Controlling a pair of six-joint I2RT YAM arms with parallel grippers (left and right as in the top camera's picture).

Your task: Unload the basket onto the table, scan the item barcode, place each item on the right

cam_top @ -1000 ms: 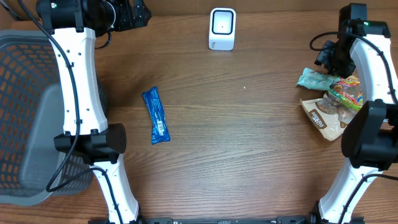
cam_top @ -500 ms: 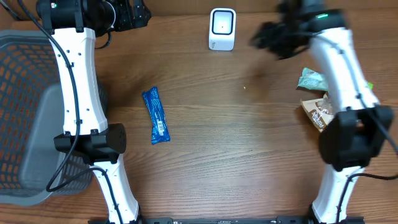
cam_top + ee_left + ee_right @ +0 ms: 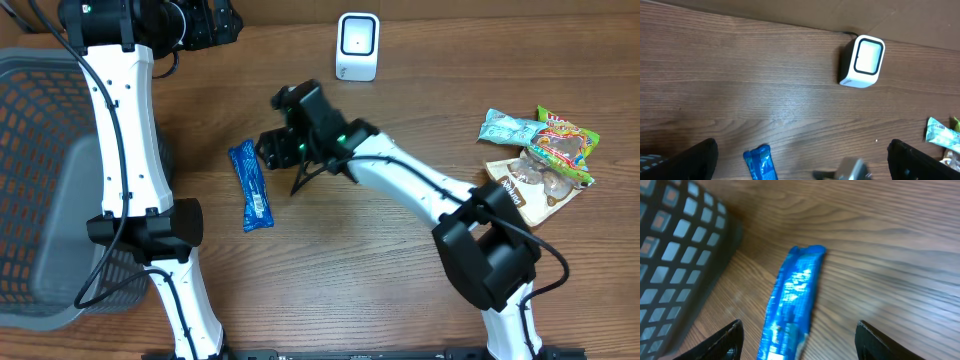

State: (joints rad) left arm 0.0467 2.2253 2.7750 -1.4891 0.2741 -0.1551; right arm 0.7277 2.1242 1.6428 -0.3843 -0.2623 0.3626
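Note:
A blue wrapped snack bar [image 3: 250, 186] lies flat on the wooden table, left of centre, with a white barcode patch near its lower end. The white scanner [image 3: 357, 45] stands at the back edge. My right gripper [image 3: 270, 147] hovers just right of the bar's upper end. In the right wrist view the bar [image 3: 792, 305] lies between and below the open fingers [image 3: 722, 342], untouched. My left gripper [image 3: 215, 22] is high at the back left, open and empty. Its wrist view takes in the scanner [image 3: 862, 61] and the bar's tip [image 3: 760, 164].
A dark mesh basket [image 3: 40, 180] fills the left side and shows close to the bar in the right wrist view [image 3: 675, 255]. Several snack packets [image 3: 540, 160] lie in a pile at the right edge. The left arm's white links [image 3: 125, 120] stand beside the basket.
My right arm has swung from the snack pile at the right across the table to the blue bar, its jaws widening. The left arm and the bar have not moved.

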